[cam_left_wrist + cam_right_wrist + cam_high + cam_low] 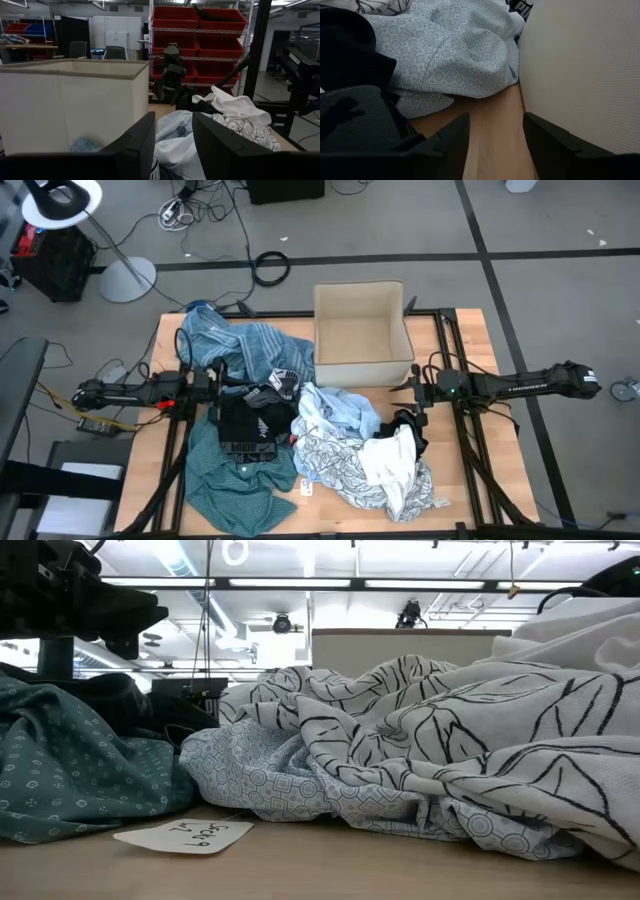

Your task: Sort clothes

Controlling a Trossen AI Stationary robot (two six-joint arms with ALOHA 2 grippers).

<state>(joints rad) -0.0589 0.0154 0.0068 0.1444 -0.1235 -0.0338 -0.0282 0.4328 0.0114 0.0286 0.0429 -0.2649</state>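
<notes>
The clothes lie heaped on the wooden table [460, 470]. A blue striped cloth [240, 345] is at the far left and a teal shirt [225, 475] at the near left. A black garment [250, 425] sits between them. Mid-table are a pale blue shirt [335, 415] and a white-grey patterned cloth [340, 465], with a white piece [390, 460] on top. My left gripper [173, 145] is open and hangs level over the heap's left part. My right gripper [495, 135] is open over bare wood, beside the box.
A beige cardboard box [362, 335] stands open at the table's far middle; its wall [585, 65] is close beside my right gripper. A paper label [185, 835] lies on the wood near the front edge. Bare wood shows along the table's right side.
</notes>
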